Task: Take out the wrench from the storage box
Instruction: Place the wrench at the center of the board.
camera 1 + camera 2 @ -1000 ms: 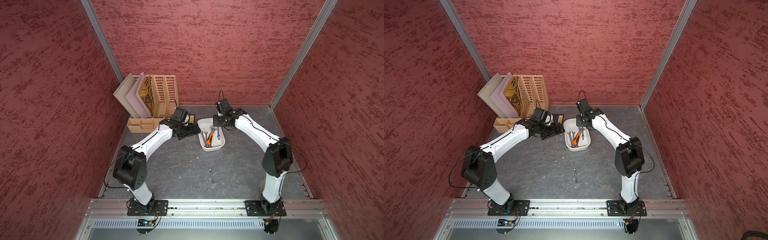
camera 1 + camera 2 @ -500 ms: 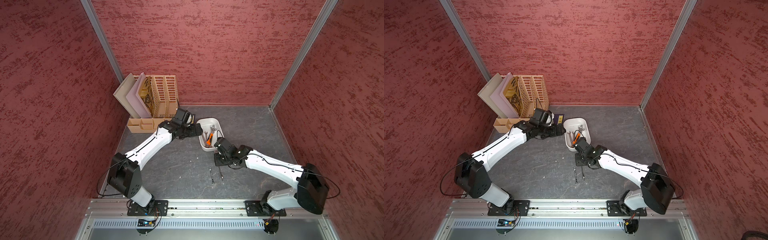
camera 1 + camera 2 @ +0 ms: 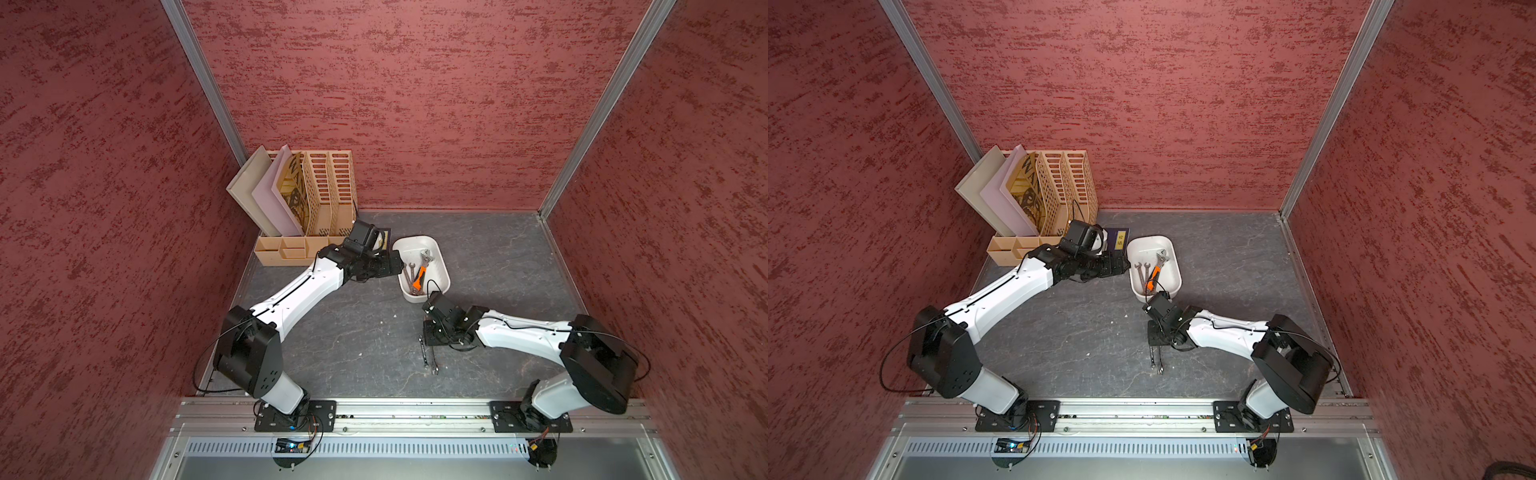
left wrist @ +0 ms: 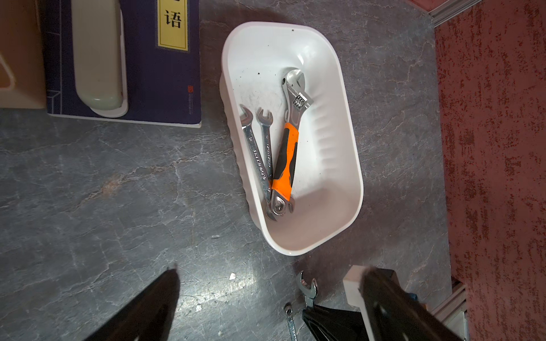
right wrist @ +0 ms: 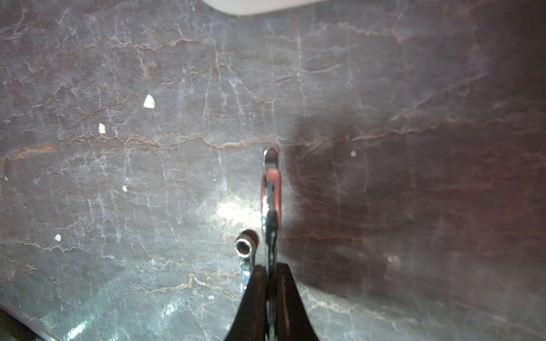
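Observation:
The white storage box (image 3: 415,245) (image 3: 1148,245) (image 4: 325,177) sits at the back middle of the table. Inside lie an orange-handled adjustable wrench (image 4: 285,156) and two slim steel wrenches (image 4: 255,150). In front of the box my right gripper (image 5: 270,267) (image 3: 432,340) (image 3: 1156,340) is low over the table, shut on a thin wrench (image 5: 270,192) (image 3: 434,363) held edge-on. A loose wrench (image 5: 244,246) (image 3: 424,353) lies on the table right beside it. My left gripper (image 4: 271,271) (image 3: 392,266) hangs open and empty by the box's left side.
A peach file organizer (image 3: 316,195) with folders stands in the back left corner. A navy book (image 4: 153,73) with a cream case (image 4: 97,53) on it lies between the organizer and the box. Red walls close in three sides.
My right arm has swung from over the box down to the table in front, carrying a wrench to beside the loose one. The left gripper stayed almost in place by the box.

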{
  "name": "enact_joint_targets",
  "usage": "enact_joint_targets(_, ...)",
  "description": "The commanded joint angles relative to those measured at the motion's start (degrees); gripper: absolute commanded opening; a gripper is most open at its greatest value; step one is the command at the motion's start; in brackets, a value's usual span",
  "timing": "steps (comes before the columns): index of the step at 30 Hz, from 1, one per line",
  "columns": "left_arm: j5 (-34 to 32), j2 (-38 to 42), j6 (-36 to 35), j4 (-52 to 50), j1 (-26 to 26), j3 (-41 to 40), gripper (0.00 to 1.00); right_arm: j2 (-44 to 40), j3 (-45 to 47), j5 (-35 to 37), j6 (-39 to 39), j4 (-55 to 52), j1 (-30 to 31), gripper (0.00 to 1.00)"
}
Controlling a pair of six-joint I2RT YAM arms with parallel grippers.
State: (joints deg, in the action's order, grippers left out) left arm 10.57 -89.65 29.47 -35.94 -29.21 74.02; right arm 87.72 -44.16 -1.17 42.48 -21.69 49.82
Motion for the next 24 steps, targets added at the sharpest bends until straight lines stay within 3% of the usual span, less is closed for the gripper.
enact_joint_targets(1,0.33,0.48,-1.04,1.31,-0.14,-0.39,1.00,0.95,0.67,-0.41,-0.51,2.36,0.28,0.00)
enact_joint_targets(7,0.29,0.44,-1.17,1.30,-0.12,-0.59,1.00,1.67,1.27,0.10,-1.03,1.20,0.18,0.01)
enact_joint_targets(11,0.33,0.02,-0.98,1.36,-0.14,-0.62,1.00,1.00,0.67,2.29,-0.63,-2.26,0.18,0.15)
enact_joint_targets(16,0.33,-0.44,-0.91,1.31,-0.14,-0.21,1.00,-0.77,1.17,4.20,-0.23,-4.14,0.18,0.25)
enact_joint_targets(24,-0.52,-0.89,-0.93,-0.14,-0.09,0.81,1.00,-2.64,0.67,5.80,-0.01,-7.08,0.14,0.28)
